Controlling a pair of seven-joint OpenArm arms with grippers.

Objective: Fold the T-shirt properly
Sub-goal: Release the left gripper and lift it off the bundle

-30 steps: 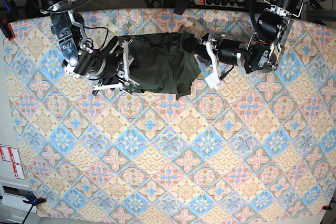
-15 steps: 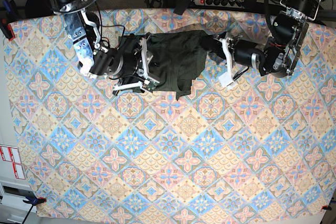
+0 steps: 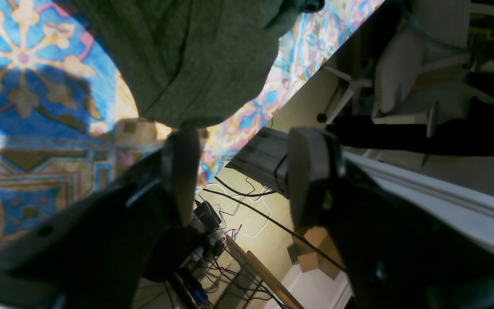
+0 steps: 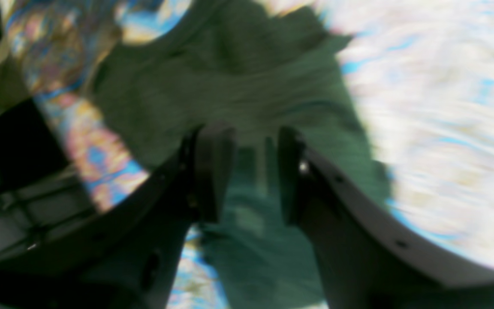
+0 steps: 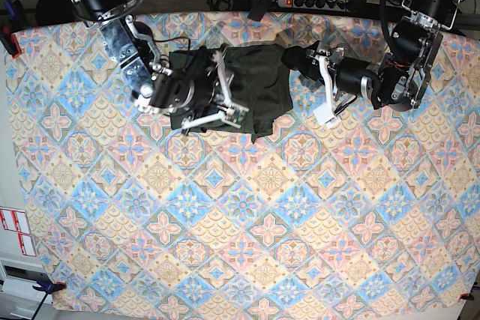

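Observation:
The dark olive T-shirt (image 5: pixel 255 84) lies bunched in a rough rectangle at the back middle of the patterned table. My right gripper (image 5: pixel 229 89) hovers over the T-shirt's left half. In the blurred right wrist view its fingers (image 4: pixel 212 171) stand apart, with the T-shirt (image 4: pixel 238 90) under and beyond them. My left gripper (image 5: pixel 313 84) sits just off the garment's right edge. The left wrist view shows that gripper (image 3: pixel 247 176) open and empty, with the T-shirt (image 3: pixel 195 56) lying just past one fingertip.
A patterned cloth (image 5: pixel 247 207) covers the table. A power strip (image 5: pixel 315 1) and cables lie behind the table's back edge. Beyond that edge the left wrist view shows a chair (image 3: pixel 405 64) and floor cables (image 3: pixel 230 193). Red clamps (image 5: pixel 7 39) grip the left edge.
My left gripper has opened and let go of the T-shirt's right edge. The right arm has slid rightward from the garment's left edge to over its left half.

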